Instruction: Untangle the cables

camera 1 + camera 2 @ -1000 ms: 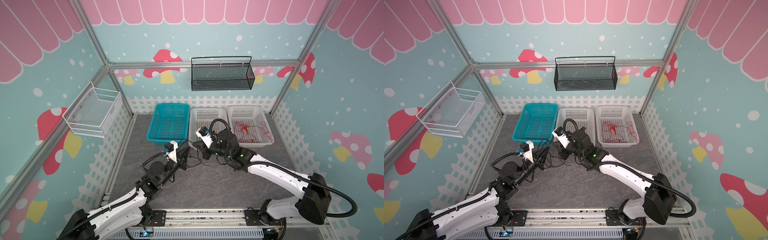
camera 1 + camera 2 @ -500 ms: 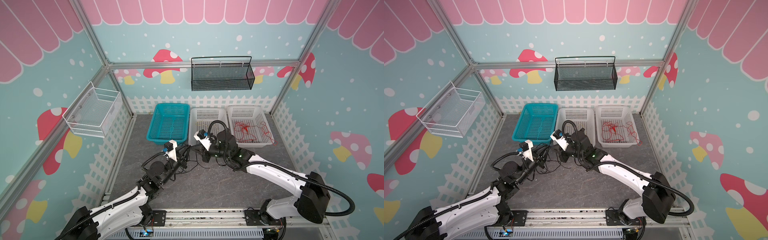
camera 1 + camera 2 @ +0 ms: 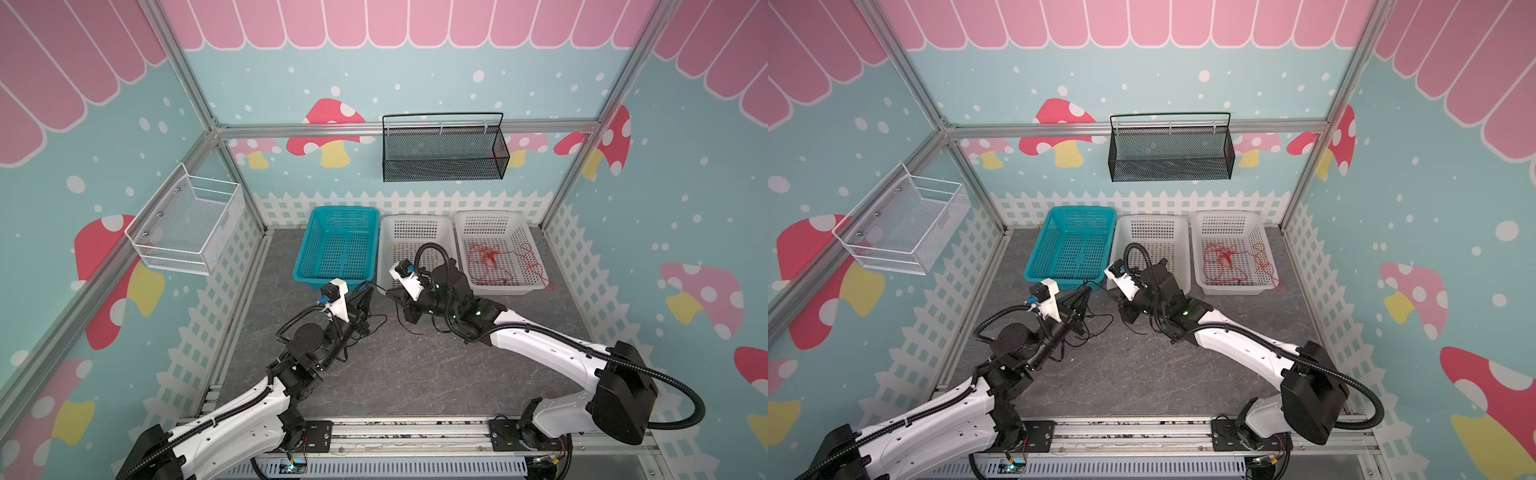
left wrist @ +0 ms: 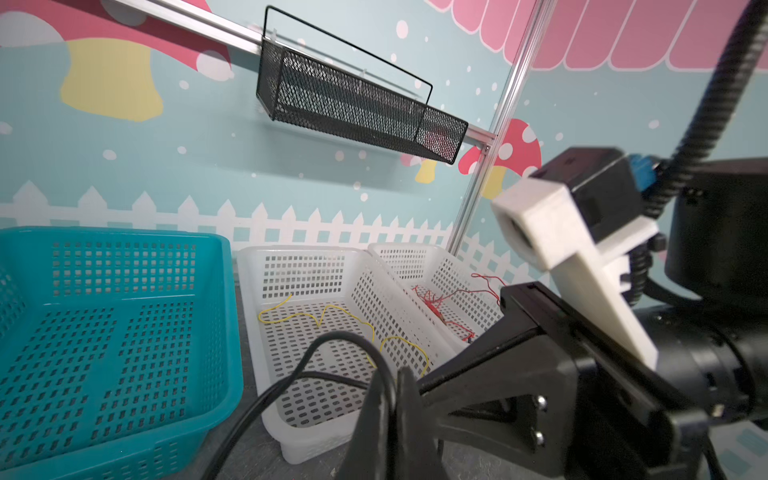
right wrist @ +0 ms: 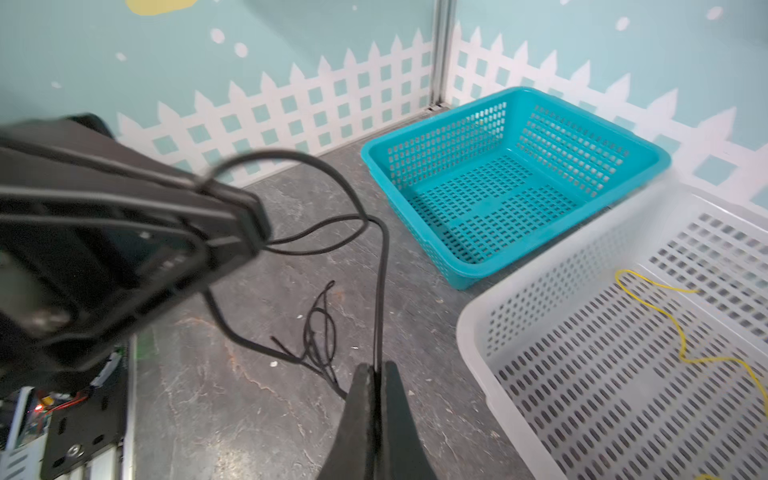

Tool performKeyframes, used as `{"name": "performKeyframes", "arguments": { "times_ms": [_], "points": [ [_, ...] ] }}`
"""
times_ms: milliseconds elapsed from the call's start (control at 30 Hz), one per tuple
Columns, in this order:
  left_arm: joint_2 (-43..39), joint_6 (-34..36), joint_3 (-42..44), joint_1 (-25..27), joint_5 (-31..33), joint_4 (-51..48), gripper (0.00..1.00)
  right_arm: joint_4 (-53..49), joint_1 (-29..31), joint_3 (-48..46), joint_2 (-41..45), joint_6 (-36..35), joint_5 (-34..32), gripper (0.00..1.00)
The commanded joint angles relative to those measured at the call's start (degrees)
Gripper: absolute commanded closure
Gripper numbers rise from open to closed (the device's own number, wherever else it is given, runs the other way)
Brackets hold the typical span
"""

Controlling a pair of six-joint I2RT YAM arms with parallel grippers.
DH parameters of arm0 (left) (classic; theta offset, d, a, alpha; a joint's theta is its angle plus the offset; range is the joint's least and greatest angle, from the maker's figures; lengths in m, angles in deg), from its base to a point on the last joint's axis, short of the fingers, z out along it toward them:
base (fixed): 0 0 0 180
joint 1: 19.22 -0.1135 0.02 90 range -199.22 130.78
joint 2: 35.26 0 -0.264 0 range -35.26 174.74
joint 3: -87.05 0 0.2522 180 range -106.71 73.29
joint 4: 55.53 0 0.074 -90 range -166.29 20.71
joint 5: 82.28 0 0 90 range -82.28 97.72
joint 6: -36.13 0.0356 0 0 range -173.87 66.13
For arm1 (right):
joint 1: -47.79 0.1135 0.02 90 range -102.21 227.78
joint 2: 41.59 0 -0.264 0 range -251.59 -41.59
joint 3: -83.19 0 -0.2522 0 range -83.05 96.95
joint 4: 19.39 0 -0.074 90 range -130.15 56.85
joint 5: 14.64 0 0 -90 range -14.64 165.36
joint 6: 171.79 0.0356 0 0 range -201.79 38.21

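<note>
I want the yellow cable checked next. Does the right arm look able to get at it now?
Likely within reach: the right gripper is beside the open white basket, and nothing covers the yellow cable. But its jaws are shut on the black cable, so it would have to release first.

Black cable (image 4: 336, 333) in the closed left gripper (image 4: 392, 382)

three plastic baskets stand side by side along the back wall: teal basket (image 3: 345, 220) at left, middle white basket (image 3: 415, 226), right white basket (image 3: 488, 222). a black mesh basket (image 3: 442, 156) hangs on the back wall above them. a white wire basket (image 3: 183, 224) is mounted on the left wall. the floor (image 3: 395, 374) is grey with a stone pattern.
</note>
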Motion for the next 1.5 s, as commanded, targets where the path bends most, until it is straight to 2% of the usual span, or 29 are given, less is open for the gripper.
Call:
{"name": "performKeyframes", "arguments": {
  "times_ms": [0, 67, 233, 300, 433, 600, 767, 900, 1067, 1167, 1433, 1467],
  "points": [
    [-2.1, 0.2, -3.5, -0.6, 3.6, -6.2, 1.0, 1.0, 0.1, -1.4, -0.5, -0.8, 0.8, 0.96],
    [-3.3, 0.4, -6.3, -0.6, 2.5, -10.3, 1.0, 1.4, 0.1, -1.2, -1.1, -0.5, 1.7, 0.96],
    [-6.0, 1.6, -13.9, -0.6, -4.6, -19.5, 1.0, 1.0, 0.1, -0.7, -1.8, -0.1, -2.6, 0.98],
    [-6.1, 1.5, -15.6, -0.6, -5.2, -21.4, 1.0, 1.1, 0.1, -0.4, -1.7, -0.5, -1.3, 0.98],
    [-4.0, -1.0, -18.6, -0.9, -3.1, -26.6, 1.0, 1.1, 0.2, -0.2, -1.4, -1.1, -0.6, 0.98],
    [-2.1, -2.0, -13.9, -0.9, 0.2, -22.3, 1.0, 1.4, 0.2, -0.4, 0.1, -1.3, 1.8, 0.98],
    [-2.2, -1.6, -10.4, -1.0, 8.9, -20.7, 1.0, 1.8, 0.1, 0.7, -0.8, 0.0, -0.4, 0.98],
    [-0.1, -0.4, -11.1, -1.8, 11.4, -20.2, 1.0, 2.7, 0.1, 5.7, -5.3, 1.9, -0.3, 0.98],
    [5.5, -1.8, -14.5, -5.8, 11.9, -21.3, 1.0, 4.2, 0.1, 14.9, -13.0, 4.6, -1.2, 0.97],
    [8.4, -3.0, -16.0, -8.3, 9.5, -21.7, 1.0, 3.9, 0.2, 20.0, -17.9, 5.1, -0.3, 0.96],
    [12.7, -2.7, -15.5, -15.2, 7.5, -13.8, 1.0, 5.4, -0.1, 35.1, -32.8, 5.7, -2.5, 0.97],
    [13.5, -2.8, -15.7, -16.1, 5.5, -12.8, 1.0, 5.5, -0.2, 37.1, -34.5, 5.8, -2.7, 0.97]
  ]
}}
